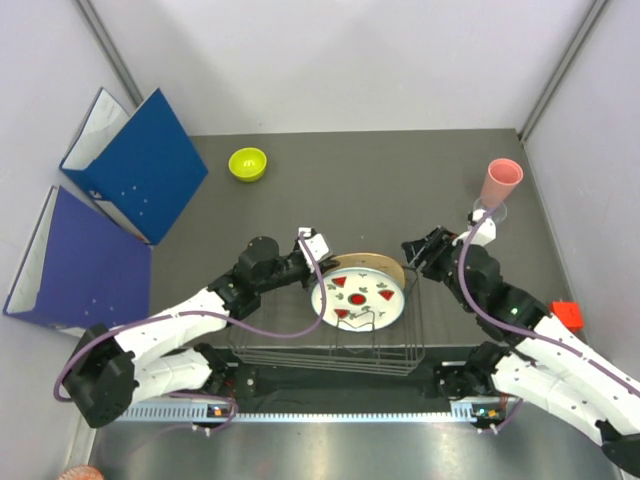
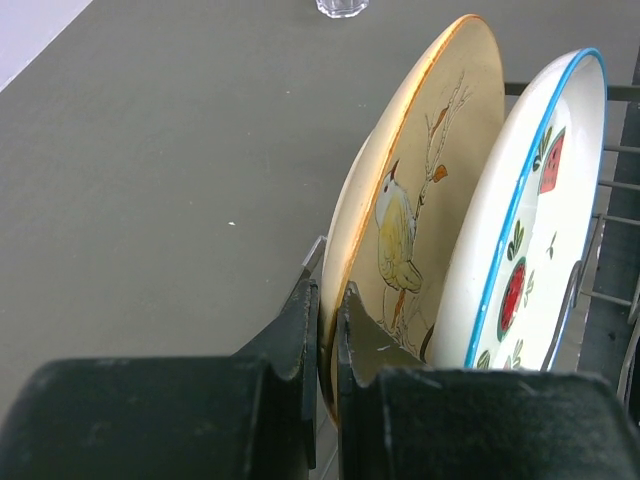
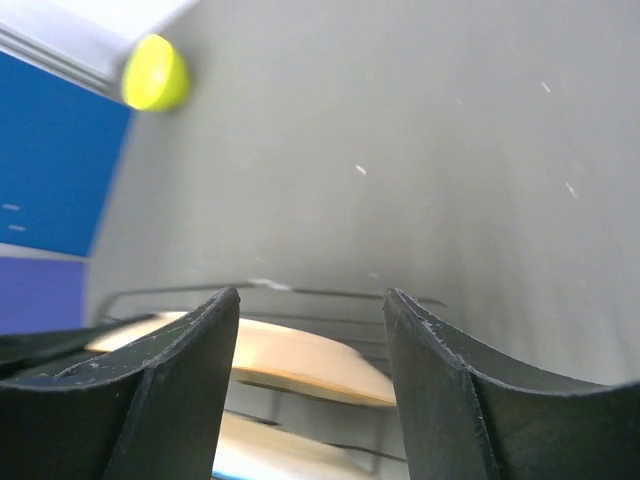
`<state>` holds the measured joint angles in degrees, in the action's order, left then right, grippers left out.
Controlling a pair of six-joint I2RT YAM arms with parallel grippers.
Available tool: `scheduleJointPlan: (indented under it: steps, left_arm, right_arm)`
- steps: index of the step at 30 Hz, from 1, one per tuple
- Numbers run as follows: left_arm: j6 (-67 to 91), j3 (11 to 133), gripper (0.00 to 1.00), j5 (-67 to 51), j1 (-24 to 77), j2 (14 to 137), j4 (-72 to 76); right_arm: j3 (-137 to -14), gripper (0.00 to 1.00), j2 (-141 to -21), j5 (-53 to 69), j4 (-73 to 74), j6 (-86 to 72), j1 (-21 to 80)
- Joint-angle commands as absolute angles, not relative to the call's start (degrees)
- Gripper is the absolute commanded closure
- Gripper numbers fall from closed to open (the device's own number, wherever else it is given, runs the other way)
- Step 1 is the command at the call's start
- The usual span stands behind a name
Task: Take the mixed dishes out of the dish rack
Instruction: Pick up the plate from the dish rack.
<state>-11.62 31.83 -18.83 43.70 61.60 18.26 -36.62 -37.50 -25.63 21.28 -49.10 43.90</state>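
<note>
1. Dish rack (image 1: 300,352) sits at 6 o'clock on the grey table (image 1: 330,190), between the two arm bases.
2. Two plates stand on edge in the dish rack, close together. The white plate (image 1: 357,292) with red watermelon marks and a blue rim is the nearer one. The orange-tan plate (image 1: 388,263), with a bird drawn on it, is just behind it toward 12 o'clock.
3. The left gripper (image 1: 325,258) is at the 9 o'clock edge of the plates. In the left wrist view its fingers (image 2: 305,330) are clamped on the rim of the orange-tan plate, one on each face.
4. The right gripper (image 1: 412,258) is at the 3 o'clock edge of the plates. In the right wrist view its fingers (image 3: 200,360) are spread wide and grasp nothing, with the orange-tan plate and a rack wire showing in the gap.
5. The lime-green bowl (image 1: 248,163) stands on the table at 11 o'clock from the dish rack, well apart from it.
6. The pink cup (image 1: 500,182) and glass tumbler (image 1: 489,212) are together at 2 o'clock. Whether the pink cup sits in the glass tumbler cannot be told.
7. An orange-red block (image 1: 567,313) lies at 3 o'clock.
8. Two blue binders (image 1: 140,165) stand open at 10 o'clock.
</note>
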Motion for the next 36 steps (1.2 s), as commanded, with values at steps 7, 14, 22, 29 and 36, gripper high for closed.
scheduleJointPlan:
  steps: [7,14,22,29,36]
  left_arm:
    - [-12.22,37.88,1.0,-14.5,42.71,56.43,27.86]
    - [-12.57,36.83,1.0,-13.8,42.63,52.39,27.69]
    - [-12.74,35.16,1.0,-13.27,42.71,49.83,27.34]
    - [-13.8,36.03,1.0,-13.01,42.63,48.96,27.16]
    - [-15.2,38.05,1.0,-12.92,42.71,49.48,26.02]
  right_arm:
    - [-39.55,0.4,-35.42,-23.47,18.55,-45.79,44.47]
    - [-37.71,0.4,-35.24,-22.76,16.61,-45.44,44.47]
    - [-37.27,0.4,-36.3,-22.59,15.56,-45.18,44.47]
    - [-37.44,0.41,-36.3,-22.68,15.21,-45.09,44.47]
    - [-38.41,0.41,-35.07,-23.03,14.94,-44.39,44.47]
